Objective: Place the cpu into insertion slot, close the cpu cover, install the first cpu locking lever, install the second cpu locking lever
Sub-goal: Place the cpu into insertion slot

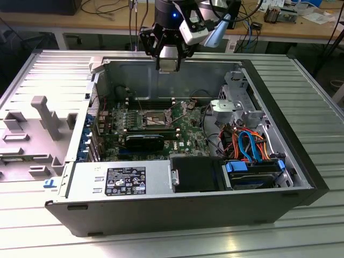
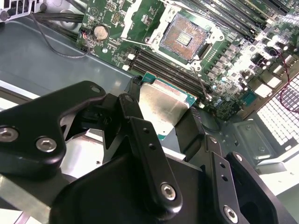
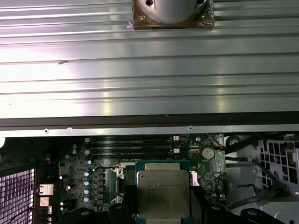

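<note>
- Black fingers (image 2: 189,130) of my gripper (image 2: 164,114) pinch the cpu (image 2: 161,105) by two opposite edges.
- I hold the cpu above the open computer case (image 1: 161,207), well apart from the insertion slot (image 2: 183,37).
- That slot lies uncovered on the green motherboard (image 2: 140,18).

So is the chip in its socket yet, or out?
Out. In the second wrist view the gripper holds the chip clear of the board, and the socket lies bare, contacts exposed.

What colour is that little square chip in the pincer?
The cpu is dull silver, green-edged; clearest in the second wrist view.
</note>
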